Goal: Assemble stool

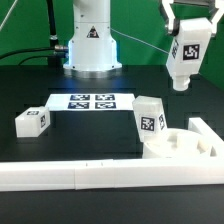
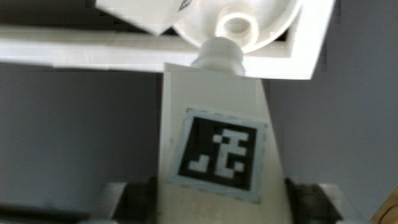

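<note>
My gripper (image 1: 182,30) is shut on a white stool leg (image 1: 185,55) with a black-and-white tag and holds it upright, high above the table at the exterior view's right. In the wrist view the gripper (image 2: 222,203) clamps the leg (image 2: 222,130) between its dark pads (image 2: 317,200), and the leg's peg end (image 2: 217,55) points down at white parts below. The round seat (image 1: 182,146) lies below near the rail corner. A second leg (image 1: 150,118) stands upright at the seat's left side. A third leg (image 1: 32,121) lies on the table at the left.
The marker board (image 1: 88,102) lies flat in the middle of the black table. A long white border rail (image 1: 70,176) runs along the front and turns back at the right (image 1: 205,133). The robot base (image 1: 90,45) stands at the back.
</note>
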Robot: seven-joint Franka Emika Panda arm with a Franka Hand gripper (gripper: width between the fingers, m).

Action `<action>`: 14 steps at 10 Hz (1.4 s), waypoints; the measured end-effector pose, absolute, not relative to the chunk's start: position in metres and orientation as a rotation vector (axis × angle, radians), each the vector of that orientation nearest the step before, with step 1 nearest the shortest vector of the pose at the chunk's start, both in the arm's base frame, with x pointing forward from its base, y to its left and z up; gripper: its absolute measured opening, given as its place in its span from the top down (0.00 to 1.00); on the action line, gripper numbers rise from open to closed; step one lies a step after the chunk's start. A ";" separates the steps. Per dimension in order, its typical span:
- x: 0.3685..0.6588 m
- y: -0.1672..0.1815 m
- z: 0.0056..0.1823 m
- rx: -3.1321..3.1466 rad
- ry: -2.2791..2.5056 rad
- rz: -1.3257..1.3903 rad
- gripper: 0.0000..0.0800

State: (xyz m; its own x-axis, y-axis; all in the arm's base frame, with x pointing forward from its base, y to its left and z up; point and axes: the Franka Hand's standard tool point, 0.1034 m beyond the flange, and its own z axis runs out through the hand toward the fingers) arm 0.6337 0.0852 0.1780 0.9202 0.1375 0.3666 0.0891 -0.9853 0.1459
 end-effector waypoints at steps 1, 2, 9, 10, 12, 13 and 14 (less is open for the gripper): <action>0.640 0.080 0.170 2.930 0.265 0.577 0.59; 0.644 0.072 0.165 2.930 0.312 0.594 0.59; 0.647 0.101 0.135 2.933 0.326 0.729 0.59; 0.648 0.105 0.133 2.935 0.322 0.761 0.59; 0.644 0.109 0.121 2.941 0.322 0.739 0.59; 0.643 0.107 0.116 2.941 0.317 0.735 0.59; 0.642 0.108 0.110 2.940 0.324 0.726 0.59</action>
